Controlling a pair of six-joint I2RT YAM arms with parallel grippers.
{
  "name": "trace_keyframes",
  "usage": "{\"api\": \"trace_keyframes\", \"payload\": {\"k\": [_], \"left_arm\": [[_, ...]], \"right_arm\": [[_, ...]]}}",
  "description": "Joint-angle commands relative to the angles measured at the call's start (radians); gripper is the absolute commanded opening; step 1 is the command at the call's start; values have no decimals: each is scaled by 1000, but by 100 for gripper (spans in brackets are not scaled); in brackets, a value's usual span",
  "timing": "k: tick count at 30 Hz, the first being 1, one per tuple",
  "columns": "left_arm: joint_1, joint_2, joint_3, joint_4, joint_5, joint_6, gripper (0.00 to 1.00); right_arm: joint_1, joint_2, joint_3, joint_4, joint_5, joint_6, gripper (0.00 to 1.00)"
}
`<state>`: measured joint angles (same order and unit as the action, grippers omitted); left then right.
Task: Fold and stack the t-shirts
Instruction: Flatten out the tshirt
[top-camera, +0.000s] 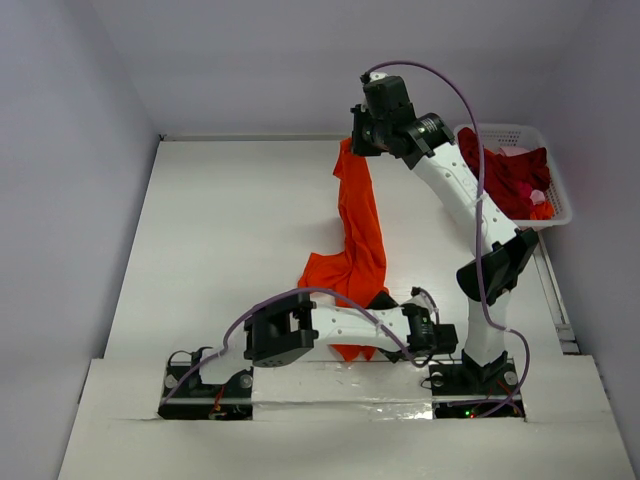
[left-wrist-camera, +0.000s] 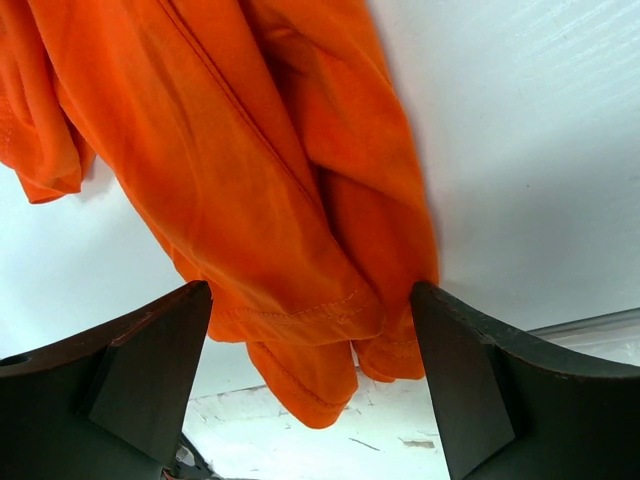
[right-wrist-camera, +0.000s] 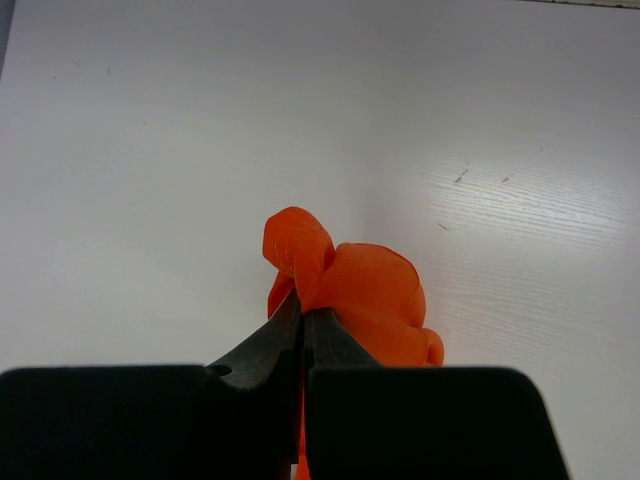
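The orange t-shirt (top-camera: 358, 225) hangs bunched from my right gripper (top-camera: 358, 140), raised at the far middle. The shirt runs down to the table and ends near my left arm. In the right wrist view the right gripper (right-wrist-camera: 303, 310) is shut on a wad of orange t-shirt (right-wrist-camera: 365, 290) above the white table. My left gripper (top-camera: 395, 303) is low near the front. In the left wrist view the left gripper (left-wrist-camera: 310, 290) is open, with the orange t-shirt's hem (left-wrist-camera: 300, 320) hanging between its fingers (left-wrist-camera: 455, 370). Dark red t-shirts (top-camera: 505, 175) lie in the basket.
The white lattice basket (top-camera: 510, 130) stands at the far right, beside the right arm's forearm. A small pink item (top-camera: 537, 197) and a bit of orange cloth lie in it. A rail runs along the table's right edge (top-camera: 553, 290). Walls close in the left and back.
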<state>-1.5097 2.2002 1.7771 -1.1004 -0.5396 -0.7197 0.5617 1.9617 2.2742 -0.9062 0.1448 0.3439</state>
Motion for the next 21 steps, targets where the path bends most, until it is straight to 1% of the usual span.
{"api": "trace_keyframes", "payload": {"k": [1,10,18,20,21], "left_arm": [[2,-13,35,-36,-52,-29,79],[2,-30,39,-35,-76,-43,79],[2,-22,10,-36,-69,-53,79],[2,-23,2,-36,-62,-53,75],[2,-23,-2,-36,-53,-55,70]], "right_arm": [[-6,-41,4,67,-14,-5,0],[-6,-41,2,70,-17,-5,0],[-6,-37,10,70,-16,-5,0],[-6,-37,8,70,-14,-6,0],[-6,-37,7,70,-14,-6,0]]}}
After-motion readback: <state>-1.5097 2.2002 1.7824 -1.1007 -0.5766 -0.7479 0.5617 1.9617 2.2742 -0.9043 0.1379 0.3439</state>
